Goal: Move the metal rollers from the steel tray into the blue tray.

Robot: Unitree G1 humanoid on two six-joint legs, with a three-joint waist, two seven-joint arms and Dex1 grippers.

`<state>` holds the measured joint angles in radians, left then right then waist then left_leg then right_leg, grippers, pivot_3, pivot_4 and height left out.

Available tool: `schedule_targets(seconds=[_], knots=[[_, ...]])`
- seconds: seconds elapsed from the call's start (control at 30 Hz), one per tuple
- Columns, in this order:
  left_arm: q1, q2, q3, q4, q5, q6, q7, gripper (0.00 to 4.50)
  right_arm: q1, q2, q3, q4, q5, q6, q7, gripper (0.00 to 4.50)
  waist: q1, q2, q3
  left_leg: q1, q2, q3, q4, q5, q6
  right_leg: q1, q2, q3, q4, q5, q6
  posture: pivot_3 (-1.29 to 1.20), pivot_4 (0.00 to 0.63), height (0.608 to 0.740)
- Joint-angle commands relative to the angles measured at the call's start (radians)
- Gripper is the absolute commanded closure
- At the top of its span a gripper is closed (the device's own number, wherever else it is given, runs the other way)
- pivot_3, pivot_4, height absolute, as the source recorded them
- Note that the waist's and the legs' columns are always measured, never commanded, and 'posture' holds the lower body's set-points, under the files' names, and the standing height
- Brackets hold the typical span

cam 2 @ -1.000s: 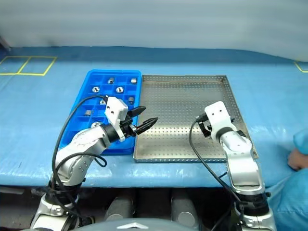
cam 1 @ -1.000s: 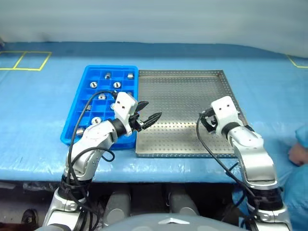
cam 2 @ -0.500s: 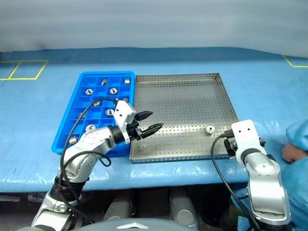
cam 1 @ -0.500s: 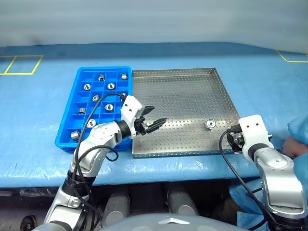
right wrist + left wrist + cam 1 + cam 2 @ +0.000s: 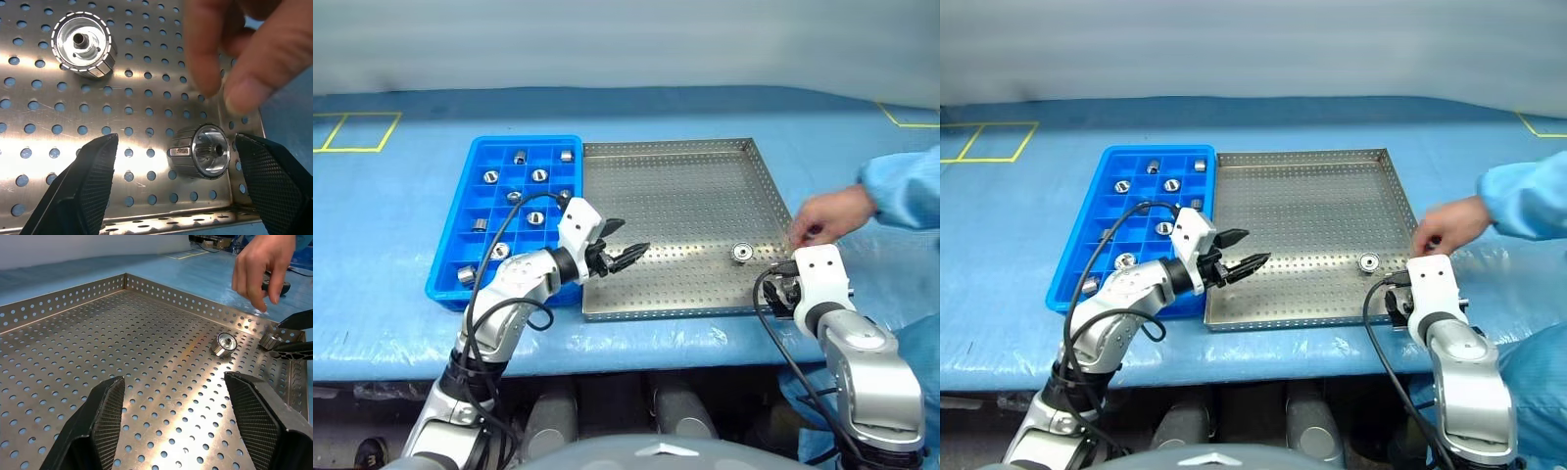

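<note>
Right gripper, fingers apart, at steel tray's near right corner; one roller lies between them (not gripped), second roller just left. A person's hand hovers above. Left gripper spread, empty, over tray's left edge. Blue tray holds several rollers.

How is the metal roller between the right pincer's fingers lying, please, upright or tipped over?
Tipped on its side: the metal roller shows its hollow end sideways, resting on the steel tray beside the rim.

Two metal rollers lay in the one steel tray, about nine sat in the one blue tray, beside one person's hand.
</note>
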<state>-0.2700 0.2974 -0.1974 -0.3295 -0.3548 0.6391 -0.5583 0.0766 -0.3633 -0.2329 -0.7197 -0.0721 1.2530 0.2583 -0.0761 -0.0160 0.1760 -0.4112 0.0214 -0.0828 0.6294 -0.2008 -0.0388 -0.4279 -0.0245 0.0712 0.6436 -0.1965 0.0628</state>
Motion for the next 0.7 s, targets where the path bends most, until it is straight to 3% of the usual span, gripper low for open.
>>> schedule_targets(seconds=[0.03, 0.7], knots=[[-0.005, -0.007, 0.005, -0.024, 0.004, -0.022, 0.009, 0.95, -0.019, 0.007, -0.046, 0.010, 0.013, 0.006, -0.014, 0.49, 0.000, 0.000, 0.000, 0.000, 0.000, 0.000, 0.000, 0.000, 0.000, 0.000, 0.000, 0.000, 0.000, 0.000, 0.000, -0.06, 0.150, 0.740], [-0.005, 0.000, 0.010, -0.025, 0.004, -0.019, 0.022, 0.95, -0.060, 0.027, -0.038, 0.025, 0.083, -0.021, -0.029, 0.49, 0.005, 0.000, 0.000, 0.000, 0.000, 0.000, 0.000, 0.000, 0.000, 0.000, 0.000, 0.000, 0.000, 0.000, 0.000, -0.06, 0.150, 0.740]])
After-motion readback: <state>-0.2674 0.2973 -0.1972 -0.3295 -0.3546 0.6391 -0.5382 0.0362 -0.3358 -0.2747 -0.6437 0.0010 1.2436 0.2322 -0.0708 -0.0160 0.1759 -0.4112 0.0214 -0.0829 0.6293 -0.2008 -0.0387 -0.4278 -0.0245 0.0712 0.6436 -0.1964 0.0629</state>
